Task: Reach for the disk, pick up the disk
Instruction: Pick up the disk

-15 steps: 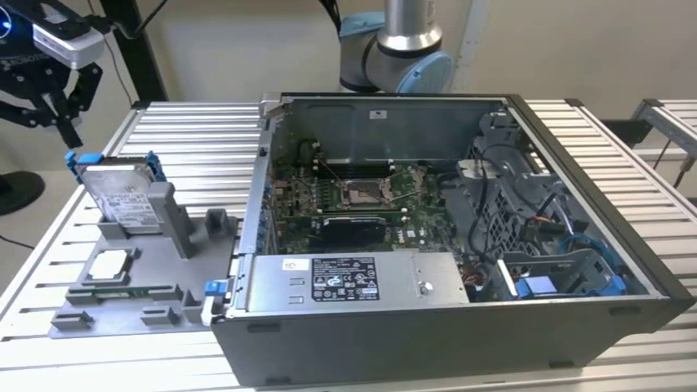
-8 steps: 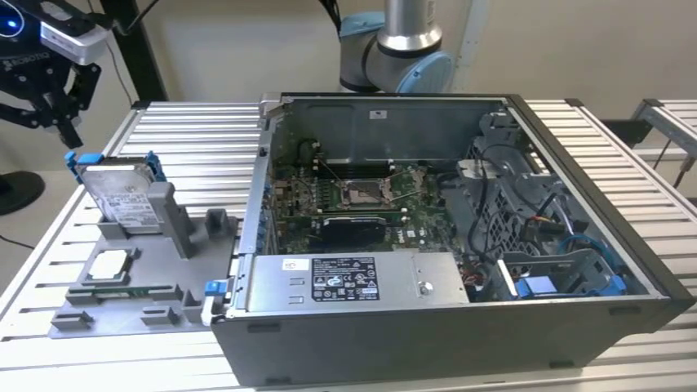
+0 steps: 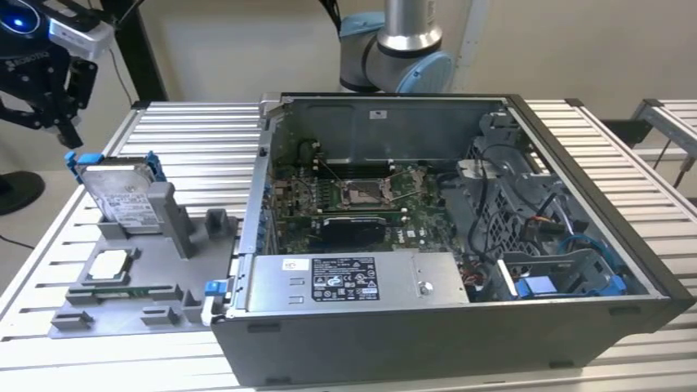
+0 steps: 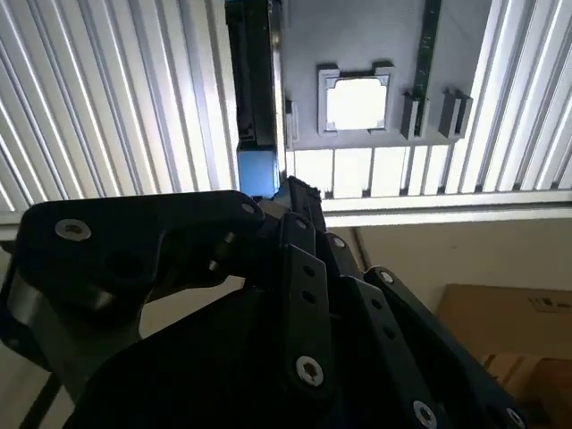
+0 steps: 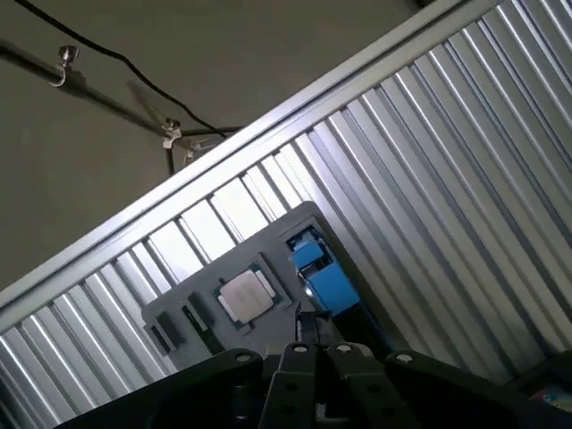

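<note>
Exterior view: with fingers (image 3: 65, 126) clenched empty just above the silver metal disk (image 3: 122, 194) with blue plastic rails, spread them before straddling its edges.

Saw gripper (image 3: 67, 135) cut off by the exterior view's top-left corner, disk (image 3: 117, 194) partly hidden behind the grey holder (image 3: 163, 219).

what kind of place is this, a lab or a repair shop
Probably a robotics lab bench for computer assembly: an open computer case lies on a ribbed metal table, a grey fixture holds the disk, and the gripper hovers above it.
</note>
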`<state>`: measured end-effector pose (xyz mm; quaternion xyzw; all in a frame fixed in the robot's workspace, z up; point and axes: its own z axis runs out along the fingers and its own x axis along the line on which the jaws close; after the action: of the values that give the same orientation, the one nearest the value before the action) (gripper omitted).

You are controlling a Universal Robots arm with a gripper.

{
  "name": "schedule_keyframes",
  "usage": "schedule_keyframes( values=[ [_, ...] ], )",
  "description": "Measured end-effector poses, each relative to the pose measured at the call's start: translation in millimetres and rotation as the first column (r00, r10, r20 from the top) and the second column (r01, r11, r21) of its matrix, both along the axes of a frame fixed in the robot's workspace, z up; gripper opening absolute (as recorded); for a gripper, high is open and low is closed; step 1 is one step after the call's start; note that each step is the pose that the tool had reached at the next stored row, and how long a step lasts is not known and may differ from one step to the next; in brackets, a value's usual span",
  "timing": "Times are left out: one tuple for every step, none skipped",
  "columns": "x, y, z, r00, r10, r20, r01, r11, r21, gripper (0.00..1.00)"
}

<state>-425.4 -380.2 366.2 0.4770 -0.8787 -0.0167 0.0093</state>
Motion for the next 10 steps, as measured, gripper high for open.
schedule_keyframes(
  values=[
    [0.0, 0.0, 0.0, 0.9999, 0.017, 0.0000, -0.017, 0.9999, 0.0000, 0.00],
    [0.0, 0.0, 0.0, 0.9994, 0.035, 0.0000, -0.035, 0.9994, 0.0000, 0.00],
    [0.0, 0.0, 0.0, 0.9985, 0.054, 0.0000, -0.054, 0.9985, 0.0000, 0.00],
    [0.0, 0.0, 0.0, 0.9974, 0.072, 0.0000, -0.072, 0.9974, 0.0000, 0.00],
    [0.0, 0.0, 0.0, 0.9959, 0.090, -0.0001, -0.090, 0.9959, 0.0000, 0.00],
    [0.0, 0.0, 0.0, 0.9940, 0.110, 0.0000, -0.110, 0.9940, 0.0000, 0.00],
    [0.0, 0.0, 0.0, 0.9919, 0.127, 0.0000, -0.127, 0.9919, 0.0000, 0.00],
    [0.0, 0.0, 0.0, 0.9894, 0.145, 0.0000, -0.145, 0.9894, 0.0000, 0.00],
    [0.0, 0.0, 0.0, 0.9867, 0.163, 0.0000, -0.163, 0.9867, 0.0000, 0.00],
    [0.0, 0.0, 0.0, 0.9834, 0.182, 0.0001, -0.182, 0.9834, 0.0000, 0.00]
  ],
)
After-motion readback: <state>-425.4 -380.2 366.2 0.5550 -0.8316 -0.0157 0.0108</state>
